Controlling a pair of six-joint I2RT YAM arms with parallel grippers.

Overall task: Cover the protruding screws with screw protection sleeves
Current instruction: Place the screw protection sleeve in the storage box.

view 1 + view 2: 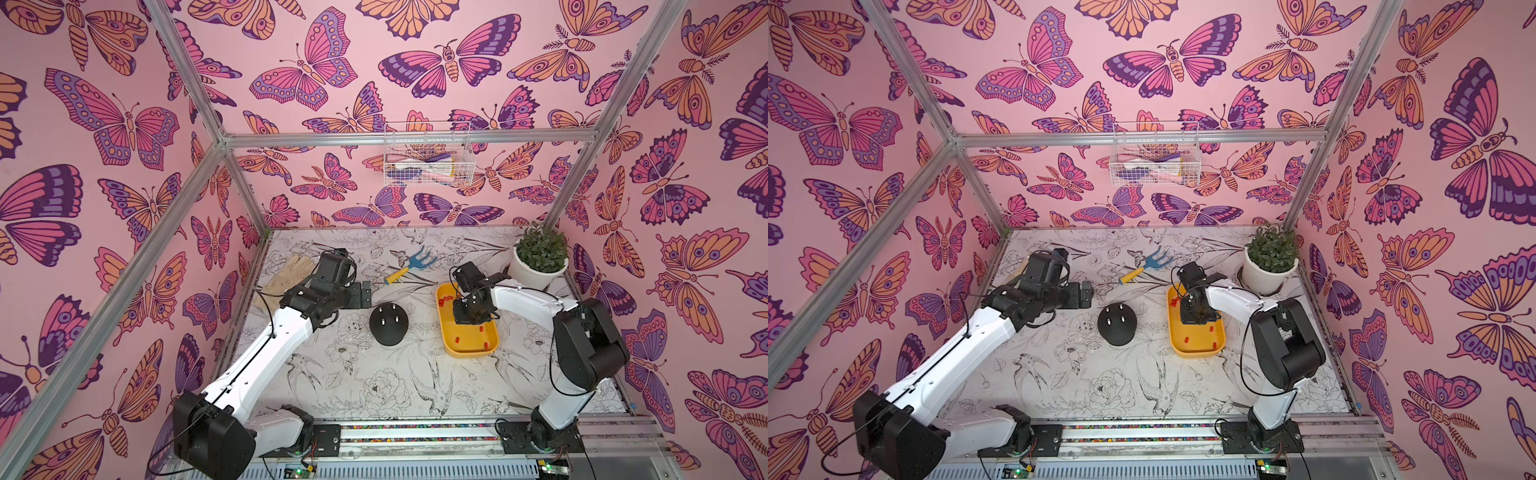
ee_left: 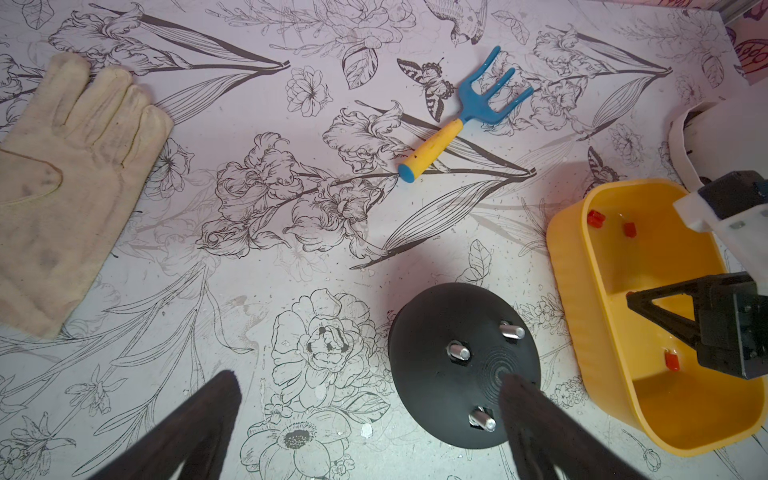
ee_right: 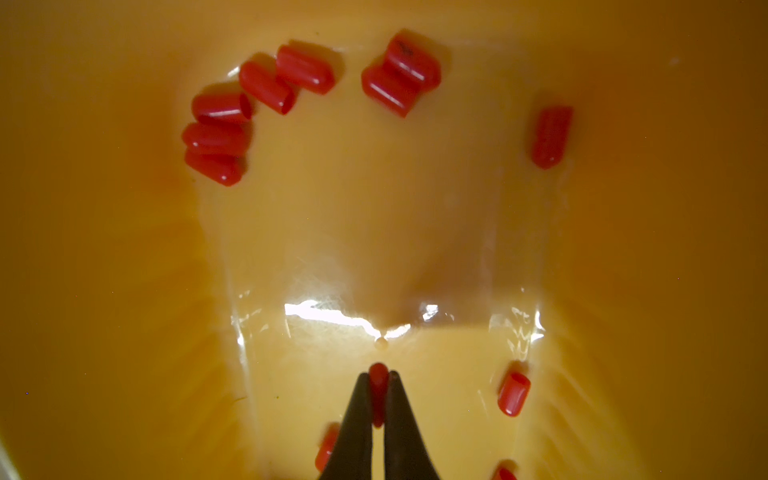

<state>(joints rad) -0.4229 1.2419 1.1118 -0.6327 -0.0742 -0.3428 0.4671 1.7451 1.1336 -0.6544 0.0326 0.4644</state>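
A black dome (image 1: 389, 328) (image 2: 432, 374) sits mid-table with four bare silvery protruding screws (image 2: 459, 352) on top. Several red screw protection sleeves (image 3: 305, 68) lie loose in the yellow tray (image 1: 449, 349) to its right. My right gripper (image 3: 378, 376) reaches down into the tray and is shut on one red sleeve (image 3: 378, 397), pinched upright between the fingertips just above the tray floor. My left gripper (image 2: 370, 388) hovers open and empty over the table, just left of and behind the dome (image 1: 1117, 332); one of its fingers (image 2: 515, 390) overlaps the dome's edge in the left wrist view.
A cream work glove (image 2: 62, 187) lies at the back left under the left arm. A blue hand rake with a yellow handle (image 1: 409, 266) lies behind the dome. A potted plant (image 1: 540, 257) stands in the back right corner. A wire basket (image 1: 428, 160) hangs on the back wall.
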